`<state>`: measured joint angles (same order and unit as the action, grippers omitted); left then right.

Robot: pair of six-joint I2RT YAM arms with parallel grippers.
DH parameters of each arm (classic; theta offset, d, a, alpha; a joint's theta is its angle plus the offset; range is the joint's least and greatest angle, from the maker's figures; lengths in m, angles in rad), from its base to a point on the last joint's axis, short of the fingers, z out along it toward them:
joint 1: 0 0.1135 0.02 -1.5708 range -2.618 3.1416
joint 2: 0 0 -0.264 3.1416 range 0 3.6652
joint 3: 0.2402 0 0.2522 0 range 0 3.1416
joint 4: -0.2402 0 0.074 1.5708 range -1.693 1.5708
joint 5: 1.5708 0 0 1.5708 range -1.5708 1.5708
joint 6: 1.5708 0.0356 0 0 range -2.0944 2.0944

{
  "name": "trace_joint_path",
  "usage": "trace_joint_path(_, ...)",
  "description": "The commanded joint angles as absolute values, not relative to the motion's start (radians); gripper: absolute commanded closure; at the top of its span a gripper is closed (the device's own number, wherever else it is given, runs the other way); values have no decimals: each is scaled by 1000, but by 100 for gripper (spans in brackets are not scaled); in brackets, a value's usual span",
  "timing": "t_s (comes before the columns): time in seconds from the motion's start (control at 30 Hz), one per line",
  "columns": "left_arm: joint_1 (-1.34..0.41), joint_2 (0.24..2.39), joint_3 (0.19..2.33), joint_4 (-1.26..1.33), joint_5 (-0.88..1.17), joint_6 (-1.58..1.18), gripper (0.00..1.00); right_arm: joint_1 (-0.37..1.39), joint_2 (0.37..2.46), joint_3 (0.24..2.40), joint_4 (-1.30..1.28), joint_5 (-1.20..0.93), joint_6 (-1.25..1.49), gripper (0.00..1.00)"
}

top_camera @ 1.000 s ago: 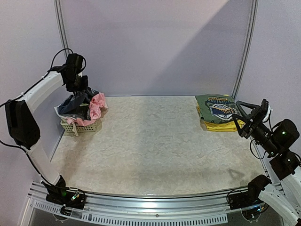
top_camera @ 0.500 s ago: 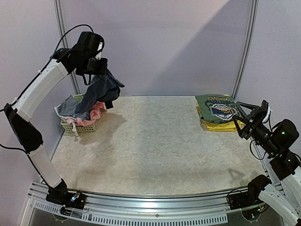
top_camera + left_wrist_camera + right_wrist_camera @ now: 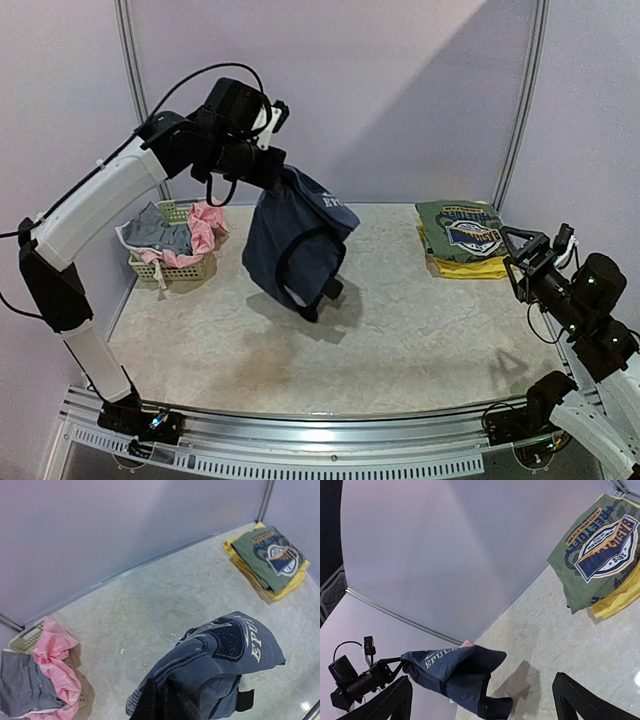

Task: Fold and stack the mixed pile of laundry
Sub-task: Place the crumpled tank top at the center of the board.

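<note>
Navy tee [image 3: 295, 245] was held hanging above the middle of the table [image 3: 420, 350], pinched at its top by the left gripper [image 3: 270, 170]. Other garments [image 3: 178, 232] lay in the basket [image 3: 150, 268] at nine o'clock. The right gripper [image 3: 522, 262] was spread and empty beside the folded stack [image 3: 462, 238] at two o'clock. The step was judged to be carrying over. Laying the tee flat was called for next.

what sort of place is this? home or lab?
Probably a robot lab cell, not a home: bare panel walls, a metal mounting rail, a staged laundry basket and folded tees.
</note>
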<state>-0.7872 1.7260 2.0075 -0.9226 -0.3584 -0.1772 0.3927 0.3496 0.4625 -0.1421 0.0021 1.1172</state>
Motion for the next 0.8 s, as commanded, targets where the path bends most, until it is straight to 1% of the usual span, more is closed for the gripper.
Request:
trace_joint_path(0.0,-810,1753,1869,-826,-231,-203,99,399,377,497,-240,151,1028,1)
trace_joint_path(0.07,-802,1781,1814,-787,-240,-210,96,399,414,501,-251,177,987,1)
trace_joint_path(0.1,-797,1805,1796,-771,-233,-210,93,399,431,499,-249,183,966,1)
trace_joint_path(0.13,-790,1831,1797,-771,-232,-209,88,399,458,498,-238,180,944,1)
trace_joint_path(0.17,-786,1862,1803,-786,-244,-210,80,398,483,497,-225,172,903,1)
trace_joint_path(0.23,-786,1894,1800,-797,-306,-205,46,399,580,505,-193,130,851,1)
trace_joint_path(0.3,-791,1883,1757,-766,-358,-202,15,399,689,519,-150,48,785,1)
trace_joint_path(0.33,-794,1868,1728,-748,-375,-196,2,399,734,531,-133,-3,757,1)
trace_joint_path(0.43,-802,1829,1672,-751,-412,-189,0,400,904,573,-88,-185,678,1)
trace_joint_path(0.47,-812,1819,1659,-767,-426,-188,1,401,941,586,-77,-236,653,1)
trace_joint_path(0.5,-821,1810,1645,-786,-434,-187,4,403,985,597,-68,-268,622,1)
trace_joint_path(0.57,-848,1788,1613,-817,-444,-197,10,412,1056,616,-61,-294,593,1)
trace_joint_path(0.7,-925,1725,1535,-835,-473,-228,14,474,1146,668,-82,-286,501,1)
trace_joint_path(0.77,-974,1704,1504,-848,-467,-237,18,516,1199,703,-108,-288,443,1)
